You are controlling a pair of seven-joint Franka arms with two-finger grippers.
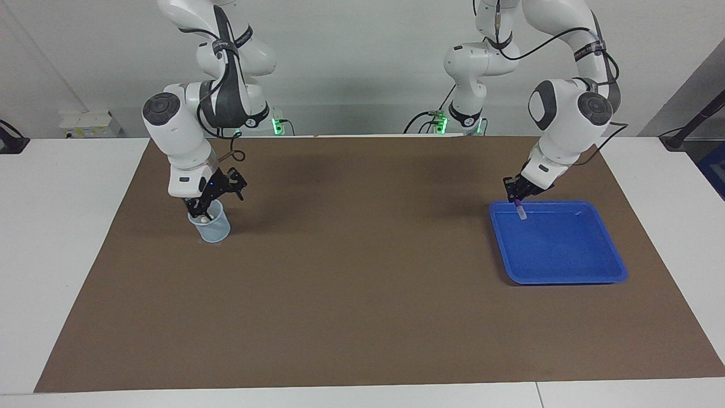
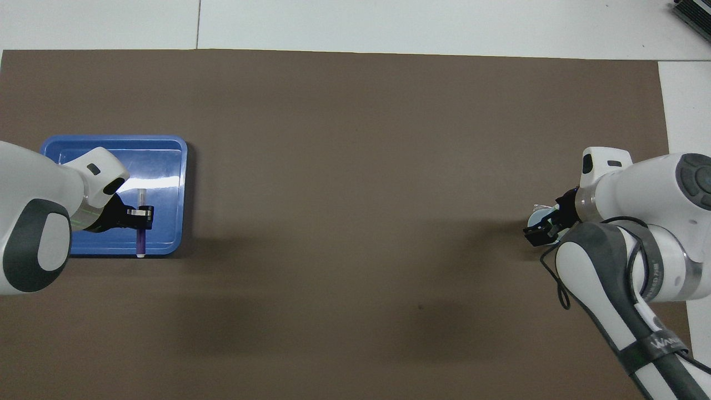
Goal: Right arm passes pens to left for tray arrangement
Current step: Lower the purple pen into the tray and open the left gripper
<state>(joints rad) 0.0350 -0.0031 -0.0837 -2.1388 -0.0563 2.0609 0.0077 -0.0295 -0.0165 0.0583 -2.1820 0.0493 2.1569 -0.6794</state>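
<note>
tray [image 1: 566, 272]: glossy blue plastic, i see glare on its floor
table mat [image 1: 362, 294]: matt brown, paper-like
cup [image 1: 217, 229]: pale translucent plastic
arm shells [image 1: 181, 136]: smooth white plastic
</note>
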